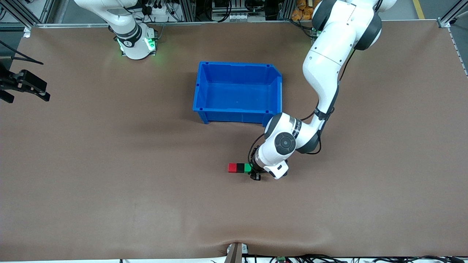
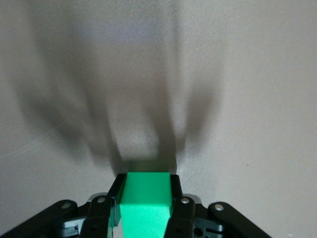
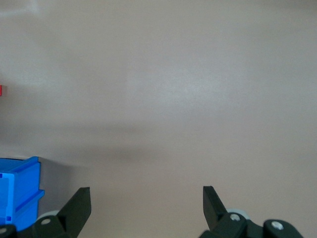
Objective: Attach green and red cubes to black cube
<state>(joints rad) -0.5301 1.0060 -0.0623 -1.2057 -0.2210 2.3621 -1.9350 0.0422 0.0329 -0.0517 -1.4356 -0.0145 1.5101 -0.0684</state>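
- Brown matte table runs under both arms, with cables and frame rails along its edges.
- At the left end effector, the two black fingers are pressed against opposite side faces of the green cube, pinching it low at the table's surface.
- That green cube sits flush against the black cube, and the red cube touches the black one's opposite face, toward the right arm's end of the table; the three make one straight row, nearer the front camera than the blue bin.
- Judging by their look, the cubes are light, rigid and matte, so they should not slip or deform. The best hold is on two parallel side faces, centred, leaving the mating face free, as the grip on the green one does now.
- With all three in contact, the joining looks essentially done; whether they are truly latched cannot be seen.
- Opening the fingers calls for a straight lift so the row is not dragged apart.
- The right end effector has its fingers spread wide and holds nothing; that arm waits above the table, with a corner of the bin showing in its wrist view.
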